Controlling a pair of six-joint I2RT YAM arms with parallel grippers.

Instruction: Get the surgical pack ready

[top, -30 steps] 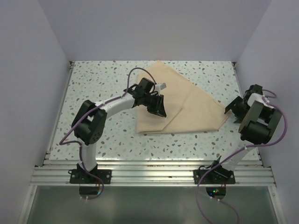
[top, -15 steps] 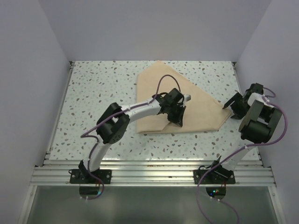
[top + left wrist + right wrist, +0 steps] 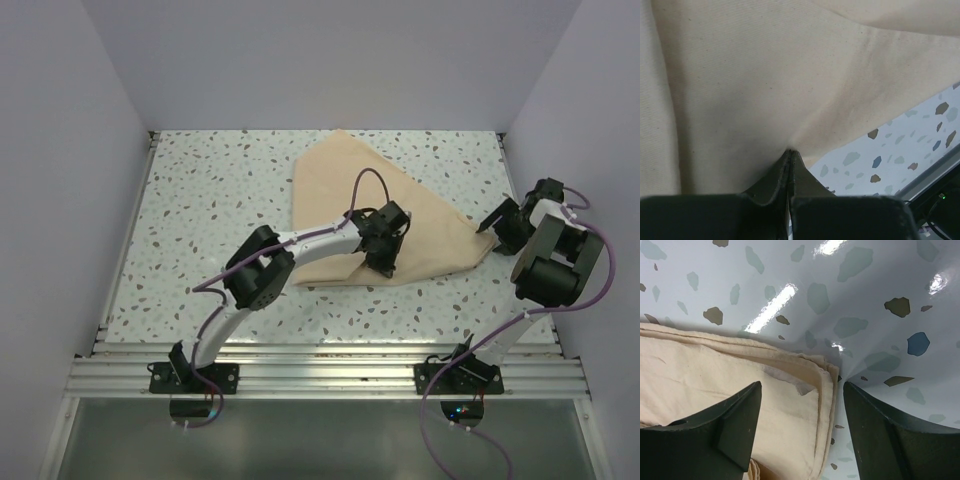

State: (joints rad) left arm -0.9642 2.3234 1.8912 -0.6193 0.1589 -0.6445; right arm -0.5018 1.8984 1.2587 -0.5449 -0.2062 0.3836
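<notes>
The tan cloth [image 3: 420, 205] lies folded on the speckled table [image 3: 200, 200]. At its near edge the left gripper [image 3: 790, 154] is clamped on a pinch of fabric, and the arm hides that part from above. At the cloth's layered right corner the right gripper [image 3: 802, 385] stands with jaws spread. Contents of the folds are not visible.

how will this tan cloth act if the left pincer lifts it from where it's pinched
Probably floppy: the tan cloth puckers into soft creases at the shut left pincer, so it should drape rather than hold shape. Its stacked layers at the corner by the open right pincer may slide apart or unfold.
</notes>
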